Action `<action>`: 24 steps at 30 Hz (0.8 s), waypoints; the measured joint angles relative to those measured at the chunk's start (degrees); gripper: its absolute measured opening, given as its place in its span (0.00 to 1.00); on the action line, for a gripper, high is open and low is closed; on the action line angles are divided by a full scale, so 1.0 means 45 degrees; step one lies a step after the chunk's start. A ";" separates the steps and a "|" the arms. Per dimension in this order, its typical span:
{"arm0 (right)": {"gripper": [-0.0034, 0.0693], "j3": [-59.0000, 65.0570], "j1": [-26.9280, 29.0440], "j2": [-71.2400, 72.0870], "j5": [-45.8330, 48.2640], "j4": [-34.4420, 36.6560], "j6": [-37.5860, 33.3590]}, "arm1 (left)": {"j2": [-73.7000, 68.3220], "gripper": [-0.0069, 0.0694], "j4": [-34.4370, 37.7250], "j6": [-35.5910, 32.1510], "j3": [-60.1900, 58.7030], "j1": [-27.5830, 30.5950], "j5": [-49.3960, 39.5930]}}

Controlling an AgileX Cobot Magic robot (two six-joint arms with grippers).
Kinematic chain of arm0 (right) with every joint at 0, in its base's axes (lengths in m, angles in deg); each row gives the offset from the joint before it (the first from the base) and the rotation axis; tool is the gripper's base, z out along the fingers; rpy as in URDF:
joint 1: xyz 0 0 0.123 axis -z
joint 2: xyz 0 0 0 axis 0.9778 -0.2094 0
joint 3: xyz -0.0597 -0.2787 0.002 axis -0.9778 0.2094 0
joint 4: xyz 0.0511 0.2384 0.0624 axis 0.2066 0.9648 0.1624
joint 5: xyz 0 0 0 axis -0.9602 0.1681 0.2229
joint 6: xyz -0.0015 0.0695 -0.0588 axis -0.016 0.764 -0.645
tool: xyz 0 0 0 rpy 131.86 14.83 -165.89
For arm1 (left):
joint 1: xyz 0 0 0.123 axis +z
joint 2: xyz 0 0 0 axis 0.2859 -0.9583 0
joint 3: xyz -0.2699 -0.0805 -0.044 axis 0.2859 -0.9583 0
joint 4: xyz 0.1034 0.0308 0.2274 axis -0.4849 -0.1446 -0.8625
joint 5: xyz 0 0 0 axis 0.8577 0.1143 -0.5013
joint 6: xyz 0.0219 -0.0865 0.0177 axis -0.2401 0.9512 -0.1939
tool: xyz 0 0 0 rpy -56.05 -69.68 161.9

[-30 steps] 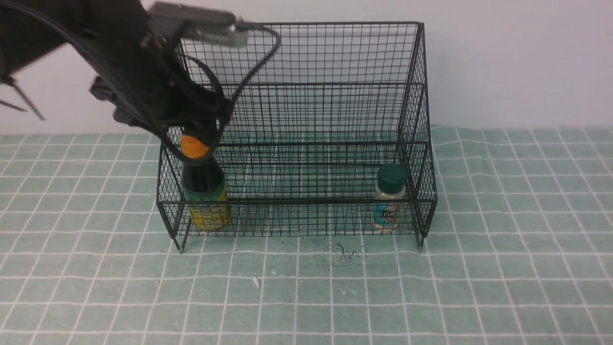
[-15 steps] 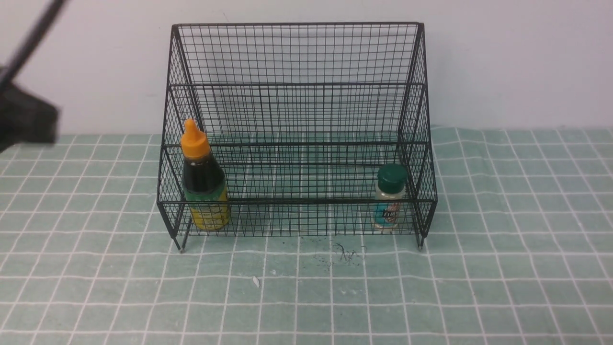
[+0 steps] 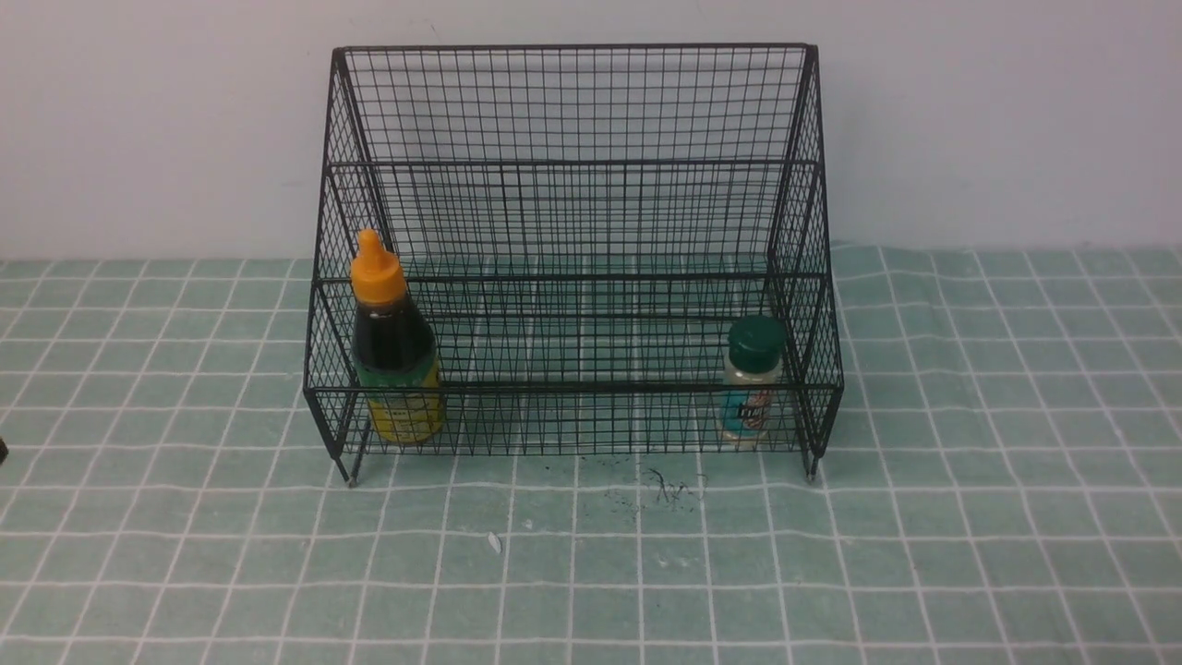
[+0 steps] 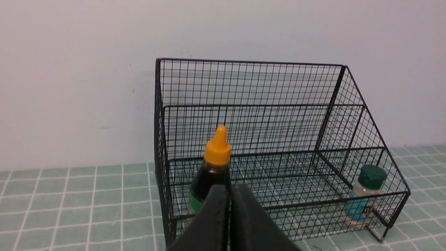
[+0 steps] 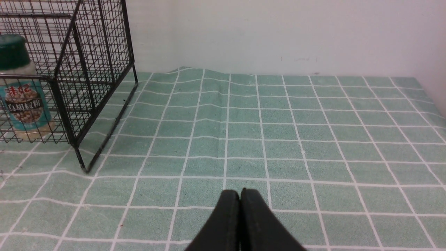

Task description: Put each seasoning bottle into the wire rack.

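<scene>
The black wire rack [image 3: 572,166] stands against the back wall. In its lowest tier, at the left end, the dark-liquid bottle [image 3: 392,346] with an orange pointed cap stands upright. At the right end stands the small shaker [image 3: 750,392] with a green lid and teal label. My left gripper [image 4: 230,190] is shut and empty, pulled back in front of the rack [image 4: 251,104], well short of the orange-capped bottle [image 4: 213,167]. My right gripper [image 5: 239,195] is shut and empty above the cloth, off to the right of the rack [image 5: 94,69] and the shaker [image 5: 21,101]. Neither arm appears in the front view.
A green checked cloth [image 3: 970,517] covers the table and is wrinkled in places. Dark specks [image 3: 660,489] and a small white scrap [image 3: 494,543] lie in front of the rack. A pale wall [image 3: 997,120] closes the back.
My left arm has let go of the orange-capped bottle, withdrawn to the left out of the front view, and its gripper has shut. The bottle stays upright in the rack.
</scene>
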 joint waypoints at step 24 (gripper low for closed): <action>0.03 -0.0011 0.0000 0.0000 0.0000 0.0000 0.0000 | 0.1374 0.08 0.0506 -0.1762 -0.1587 0.0904 -0.0752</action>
